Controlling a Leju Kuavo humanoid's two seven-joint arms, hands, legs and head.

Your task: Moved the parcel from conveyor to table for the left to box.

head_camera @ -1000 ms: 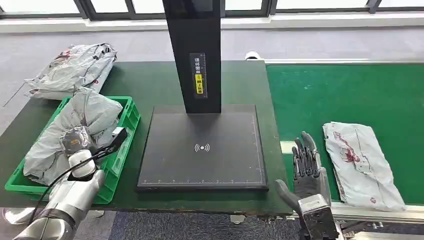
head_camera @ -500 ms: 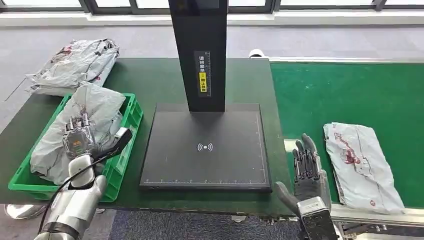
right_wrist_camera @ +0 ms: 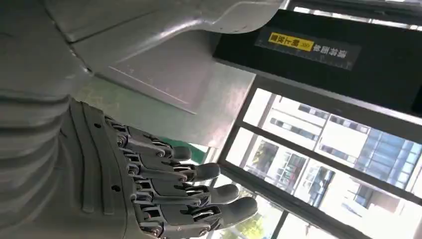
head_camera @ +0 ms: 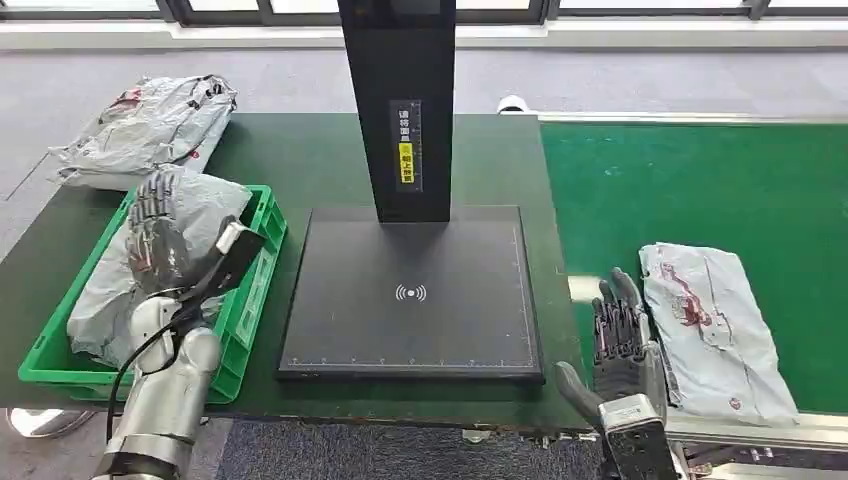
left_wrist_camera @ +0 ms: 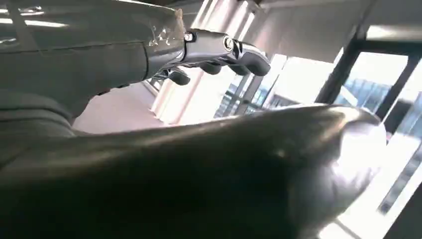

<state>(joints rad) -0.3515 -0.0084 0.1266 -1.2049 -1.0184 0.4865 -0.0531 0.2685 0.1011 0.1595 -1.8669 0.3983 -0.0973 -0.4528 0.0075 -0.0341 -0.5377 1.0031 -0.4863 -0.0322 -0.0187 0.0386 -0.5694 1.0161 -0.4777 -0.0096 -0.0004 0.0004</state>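
The right hand [head_camera: 622, 340] stands at the near edge of the conveyor belt [head_camera: 700, 190], its fingers [head_camera: 610, 315] straight, slightly spread and pointing away from the robot, with nothing in them. In the right wrist view the same fingers [right_wrist_camera: 199, 199] lie extended side by side, holding nothing. The parcel [head_camera: 715, 330], a grey mailer bag with red markings, lies flat on the green belt just beside those fingers on their outer side; whether its edge touches the hand cannot be told.

The left hand [head_camera: 158, 235] is raised over the green crate [head_camera: 255, 270], its fingers [head_camera: 150, 205] straight, apart and empty. Behind and beneath them a crumpled grey bag [head_camera: 200, 205] fills the crate; contact between fingers and bag cannot be made out. Beyond the fingertips, another grey bag [head_camera: 145, 125] lies on the dark green counter [head_camera: 300, 160].

Between the two hands sits a black scanner base [head_camera: 410, 300] with its upright post [head_camera: 398, 110], cut off at the top. In the left wrist view the thick thumb [left_wrist_camera: 199, 174] blocks most of the scene, and the fingers [left_wrist_camera: 224, 50] show straight above it against bright windows.
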